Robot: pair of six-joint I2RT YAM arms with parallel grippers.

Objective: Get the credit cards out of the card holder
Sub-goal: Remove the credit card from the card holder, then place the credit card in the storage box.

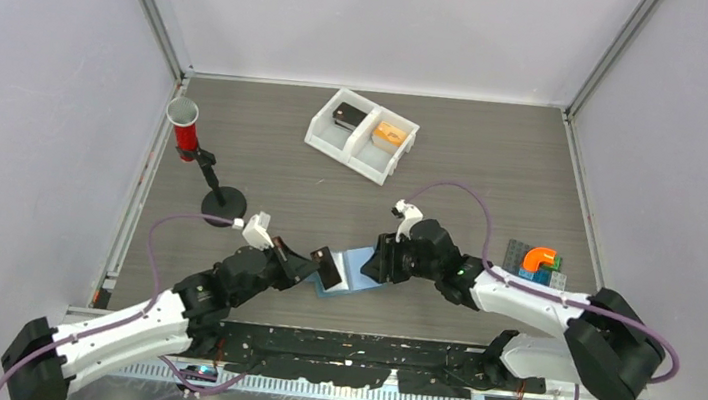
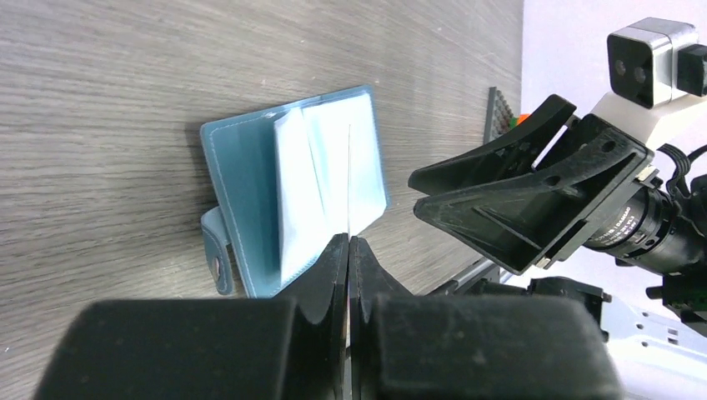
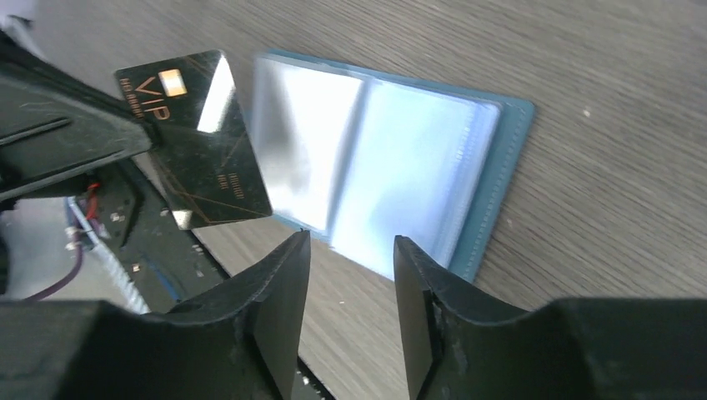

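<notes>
Left gripper [image 2: 348, 250] fingers sit closest to the lens, clamped on one credit card [image 3: 196, 137]: black, "VIP" print, seen edge-on from that wrist. Card holder [image 3: 400, 167] lies open and flat on the table [image 1: 474, 173], just beyond the left fingertips and directly under the right gripper [image 3: 350, 243]. Right jaws are spread in the air above the holder. Card looks clear of the sleeves, so my read is that this one is extracted and transfer is next. To do it well: pull straight away from the holder before swinging, and don't clip the right fingers just beside the card. Right arm should pin the holder if a sleeve drags. Can't tell whether the sleeves hold more cards.
</notes>
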